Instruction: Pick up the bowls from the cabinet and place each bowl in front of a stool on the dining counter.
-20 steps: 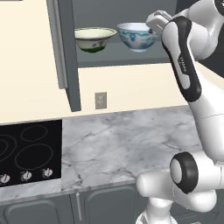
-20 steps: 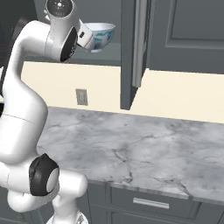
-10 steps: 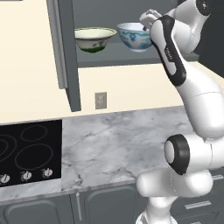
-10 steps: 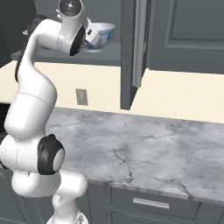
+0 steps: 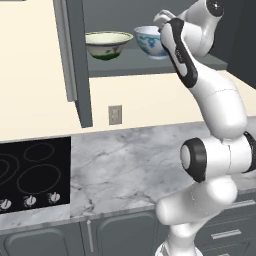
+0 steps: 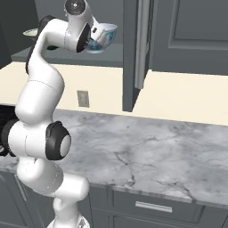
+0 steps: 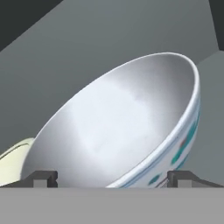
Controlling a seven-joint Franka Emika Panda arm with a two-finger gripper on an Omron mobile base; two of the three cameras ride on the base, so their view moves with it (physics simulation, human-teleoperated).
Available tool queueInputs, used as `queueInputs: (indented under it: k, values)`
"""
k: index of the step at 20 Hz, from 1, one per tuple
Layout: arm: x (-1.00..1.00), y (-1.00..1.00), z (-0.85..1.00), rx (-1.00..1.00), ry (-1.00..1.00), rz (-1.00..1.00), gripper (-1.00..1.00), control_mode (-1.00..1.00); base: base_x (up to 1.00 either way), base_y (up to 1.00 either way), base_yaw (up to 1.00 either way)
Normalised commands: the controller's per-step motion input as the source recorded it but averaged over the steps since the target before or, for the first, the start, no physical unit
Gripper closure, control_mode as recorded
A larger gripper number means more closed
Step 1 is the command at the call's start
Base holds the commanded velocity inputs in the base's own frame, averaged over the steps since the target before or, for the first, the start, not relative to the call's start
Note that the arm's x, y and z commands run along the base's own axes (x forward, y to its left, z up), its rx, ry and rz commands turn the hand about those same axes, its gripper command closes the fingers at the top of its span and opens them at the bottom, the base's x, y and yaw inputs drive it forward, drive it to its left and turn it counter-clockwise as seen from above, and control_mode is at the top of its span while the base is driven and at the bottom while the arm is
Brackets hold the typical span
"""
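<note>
Two bowls stand on the shelf (image 5: 150, 68) of the open dark grey cabinet. The cream-green bowl (image 5: 107, 44) is on the left and the white bowl with the blue pattern (image 5: 148, 42) on the right. My gripper (image 5: 162, 20) is at the rim of the white-blue bowl (image 6: 105, 35), open. In the hand view this bowl (image 7: 122, 122) looms tilted and close, its near rim between my two spread fingertips (image 7: 41, 178), with my gripper (image 7: 112, 179) open. The cream-green bowl (image 7: 11, 164) peeks in at the lower left. The dining counter is out of view.
The cabinet's slab door (image 5: 75, 55) hangs open left of the shelf, and shows as an upright edge (image 6: 136, 49) from the other side. Below lie the marble wall countertop (image 5: 130, 160), a black cooktop (image 5: 30, 175) and a wall outlet (image 5: 115, 115).
My arm has swung in toward the shelf, bringing the open gripper from beside the white-blue bowl up to its rim. Both bowls have stayed where they were.
</note>
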Motion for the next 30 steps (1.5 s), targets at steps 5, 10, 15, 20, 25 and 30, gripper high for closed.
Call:
queueInputs:
  k: [5,10,15,20,25,30]
  values:
    - [0.29,0.0,0.0,0.0,0.02,-0.05,-1.0,-1.0,0.0,0.0,0.0]
    - [0.12,-0.05,0.0,0.0,0.11,-0.09,-1.0,-1.0,0.0,0.0,0.0]
    - [0.03,-0.01,-0.07,0.0,0.15,-0.12,-1.0,-1.0,0.0,0.0,0.0]
    - [0.01,0.0,-0.16,0.0,0.07,-0.11,1.0,-1.0,0.0,0.0,0.0]
    - [-0.18,0.0,-0.07,0.0,0.0,0.0,1.0,-1.0,0.0,0.0,0.0]
    - [-1.0,-0.27,-0.53,0.01,-0.07,0.0,1.0,-1.0,0.0,0.0,0.0]
